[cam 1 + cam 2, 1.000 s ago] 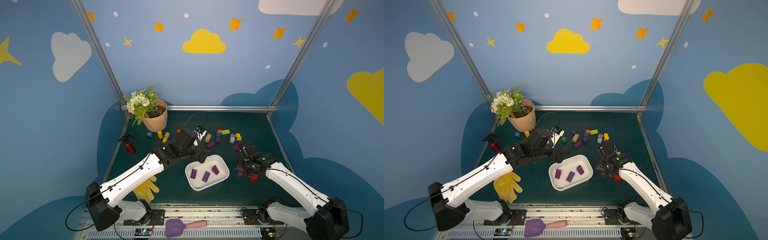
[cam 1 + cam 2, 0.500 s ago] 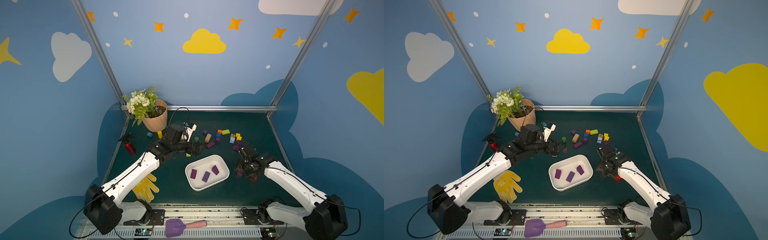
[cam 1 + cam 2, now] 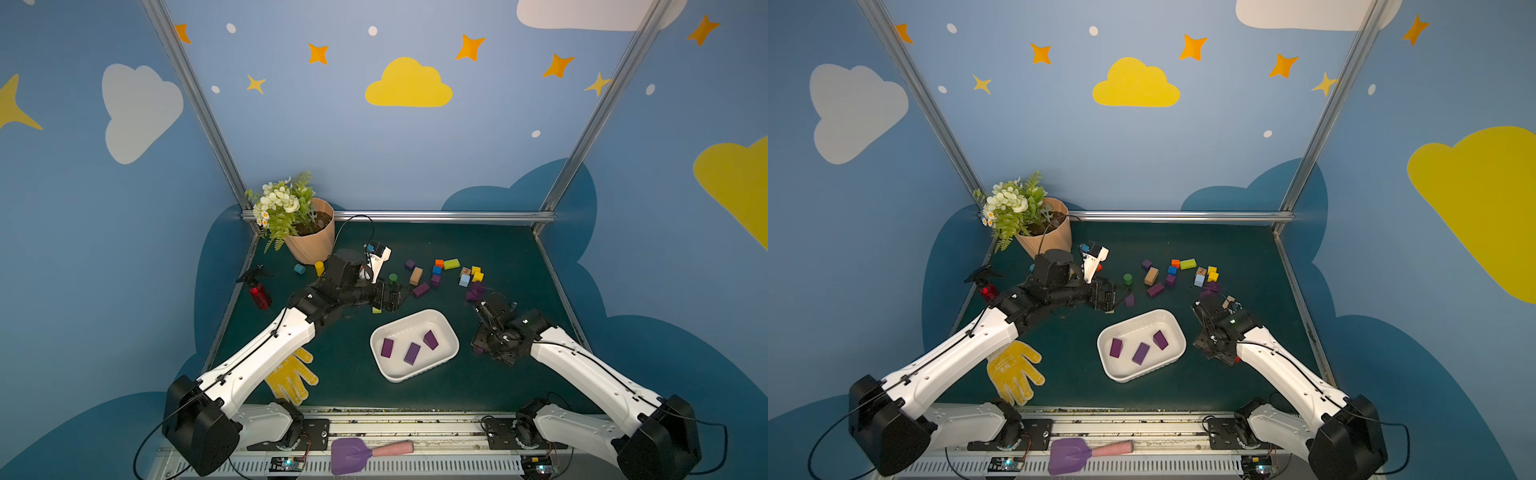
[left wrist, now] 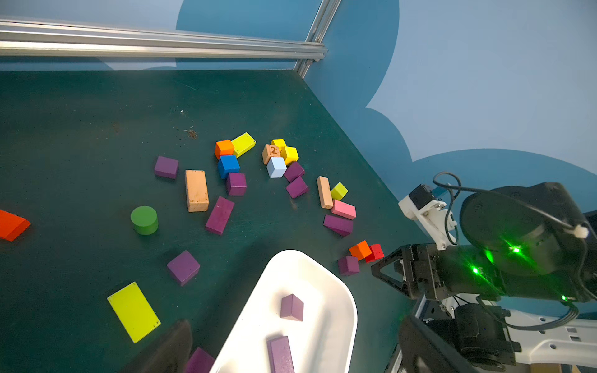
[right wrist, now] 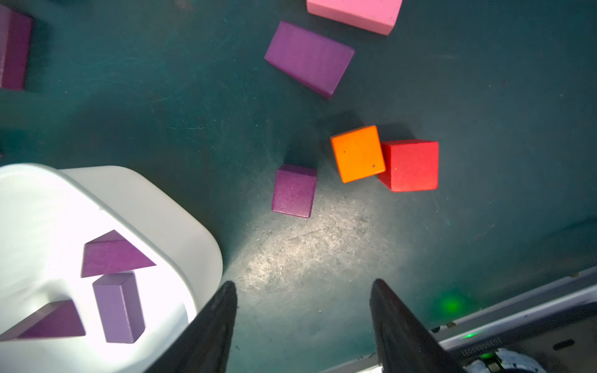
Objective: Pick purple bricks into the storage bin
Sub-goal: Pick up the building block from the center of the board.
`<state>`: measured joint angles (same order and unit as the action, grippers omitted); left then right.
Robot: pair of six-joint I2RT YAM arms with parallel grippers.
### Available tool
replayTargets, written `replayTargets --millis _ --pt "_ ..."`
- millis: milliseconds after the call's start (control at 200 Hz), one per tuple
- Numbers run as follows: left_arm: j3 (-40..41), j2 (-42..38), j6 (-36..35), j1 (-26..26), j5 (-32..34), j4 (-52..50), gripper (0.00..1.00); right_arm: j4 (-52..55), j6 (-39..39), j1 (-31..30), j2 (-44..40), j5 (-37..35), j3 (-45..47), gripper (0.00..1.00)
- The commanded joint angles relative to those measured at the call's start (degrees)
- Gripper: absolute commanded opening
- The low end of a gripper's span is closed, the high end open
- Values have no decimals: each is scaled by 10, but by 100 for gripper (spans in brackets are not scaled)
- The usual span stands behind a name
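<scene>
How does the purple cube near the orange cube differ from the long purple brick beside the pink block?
Shape: the purple cube is nearly square on top; the long purple brick is oblong and larger.
Place: the cube lies closer to the storage bin and the right gripper; the long brick lies farther from both.
Shared: both are matte dark purple, flat on the table, outside the bin.

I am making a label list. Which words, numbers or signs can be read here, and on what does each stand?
"2": on the tan cube, dark, on its top face.
Code on the grey panel in the right wrist view: upside down, too blurred to read.
Nothing else is readable.
</scene>
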<state>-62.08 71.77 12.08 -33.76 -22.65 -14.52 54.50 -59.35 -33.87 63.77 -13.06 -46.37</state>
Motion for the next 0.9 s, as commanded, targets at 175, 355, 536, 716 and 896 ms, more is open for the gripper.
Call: replayTargets --millis 175,355,536,716,896 --pt "11 -5 -2 -9 -5 19 100 -2 -17 -5 19 -3 13 66" --pt "15 -5 -22 -39 26 12 100 -18 -18 -5 26 -4 13 66" --pt "18 2 -31 -64 45 6 100 -39 -15 -4 55 -4 12 66" --pt "19 5 -45 -90 65 -3 100 -50 -10 0 91 -5 8 66" --pt "17 8 -51 -100 76 -9 100 -68 -3 6 116 0 7 66"
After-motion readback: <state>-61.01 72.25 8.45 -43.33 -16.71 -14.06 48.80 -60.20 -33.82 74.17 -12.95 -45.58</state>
